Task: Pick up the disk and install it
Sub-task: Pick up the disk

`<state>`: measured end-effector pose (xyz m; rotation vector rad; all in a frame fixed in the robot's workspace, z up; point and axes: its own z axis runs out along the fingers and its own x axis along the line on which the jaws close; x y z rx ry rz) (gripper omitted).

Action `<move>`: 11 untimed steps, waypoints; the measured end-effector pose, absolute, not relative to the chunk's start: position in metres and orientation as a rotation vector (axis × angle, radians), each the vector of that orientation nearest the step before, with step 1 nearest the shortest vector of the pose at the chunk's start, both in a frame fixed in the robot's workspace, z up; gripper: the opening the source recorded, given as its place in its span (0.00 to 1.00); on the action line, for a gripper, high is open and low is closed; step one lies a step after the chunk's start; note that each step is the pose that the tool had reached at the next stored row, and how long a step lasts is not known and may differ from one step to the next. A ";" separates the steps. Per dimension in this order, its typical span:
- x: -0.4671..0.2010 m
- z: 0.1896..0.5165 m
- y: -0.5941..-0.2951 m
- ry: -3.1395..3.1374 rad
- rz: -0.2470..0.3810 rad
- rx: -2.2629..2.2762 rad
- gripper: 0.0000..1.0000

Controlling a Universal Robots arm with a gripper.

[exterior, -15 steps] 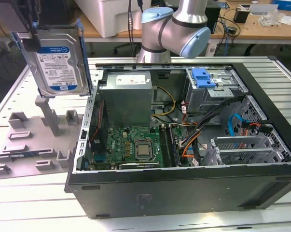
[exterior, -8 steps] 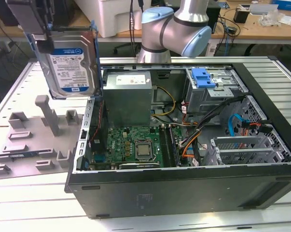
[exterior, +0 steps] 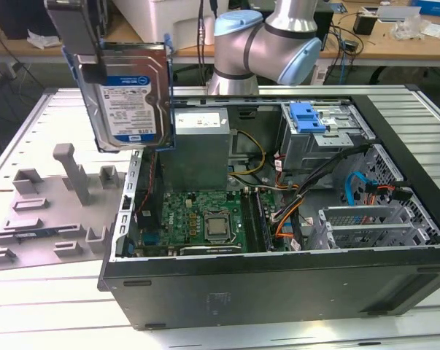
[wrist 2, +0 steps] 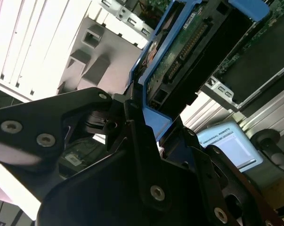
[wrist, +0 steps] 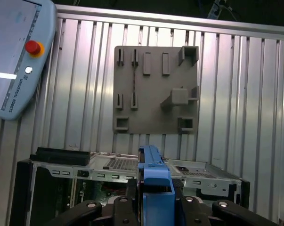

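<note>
Exterior view's left: logged grey slotted plate point(exterior: 52, 211) flat on desk point(exterior: 44, 299). Next over, logged disk point(exterior: 128, 98) in mid-air, label facing camera, clear of plate and case. Gripped by tool point(exterior: 92, 69), closed on one end of blue frame, presumably to leave connector end free for insertion. Rightward: computer case point(exterior: 278, 219), side panel off, lying on desk. Blue bracket point(exterior: 307, 117) seated atop drive cage.

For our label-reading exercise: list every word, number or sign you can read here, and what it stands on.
Label on the disk: print too small to read.
Sticker on the grey box: blurred, unreadable.
Edge of the pendant: a maker's name, not quoted here.
Nothing else readable.
</note>
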<state>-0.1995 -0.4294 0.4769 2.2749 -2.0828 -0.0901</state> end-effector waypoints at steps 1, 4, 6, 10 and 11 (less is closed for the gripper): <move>-0.197 0.477 -0.430 -2.083 -0.091 2.275 0.37; -0.187 0.477 -0.432 -2.082 -0.095 2.274 0.37; -0.180 0.477 -0.434 -2.081 -0.098 2.274 0.37; -0.166 0.477 -0.437 -2.080 -0.103 2.273 0.37; -0.162 0.477 -0.438 -2.080 -0.105 2.272 0.37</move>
